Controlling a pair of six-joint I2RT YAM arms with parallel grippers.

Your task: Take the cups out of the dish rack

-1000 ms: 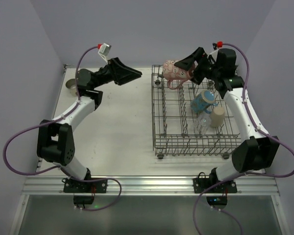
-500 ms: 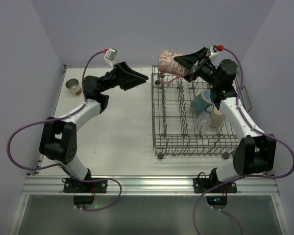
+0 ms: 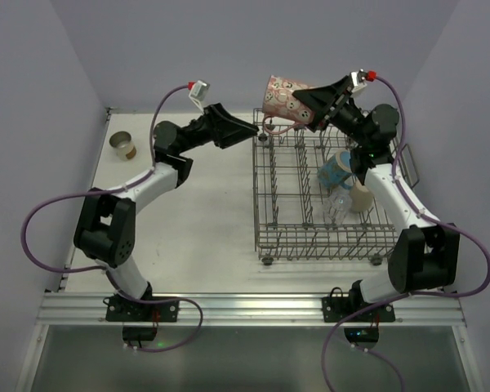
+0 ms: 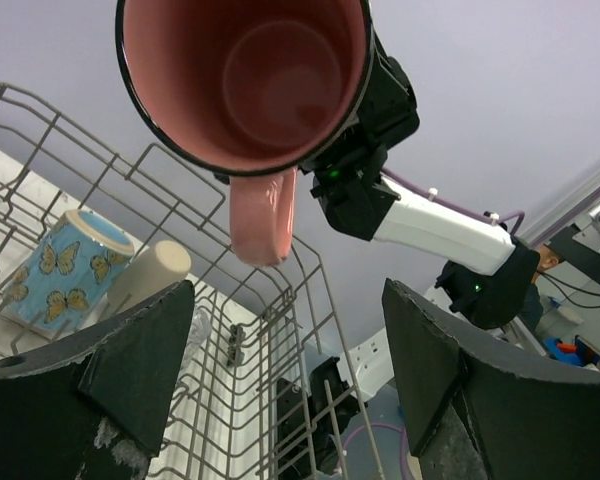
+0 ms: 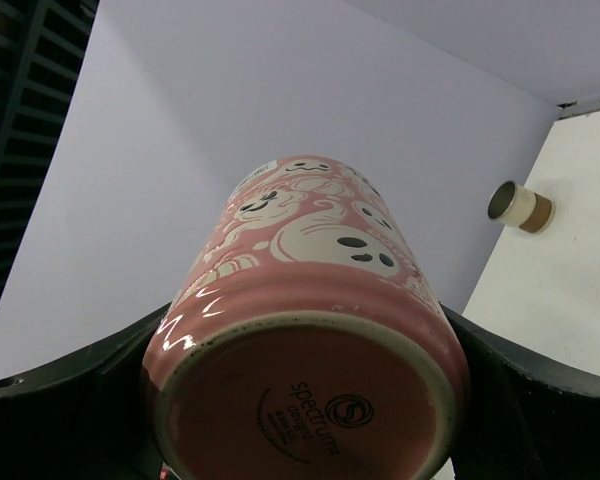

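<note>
Two grippers: right gripper (image 3: 304, 104) clamps pink mug (image 3: 278, 96), fingertips hidden behind it; left gripper (image 3: 247, 128) spread wide. In rack (image 3: 310, 245), clear tumbler (image 3: 339, 204) hard to discern.

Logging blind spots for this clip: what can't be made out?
1. Right wrist view: the base of the pink mug fills the lower middle of the frame, hiding where the right hand grips it.
2. Top view: the glass tumbler is faint behind the dish rack wires; upright or tipped is unclear.
3. Top view: the tan cup is too small to see inside.
</note>
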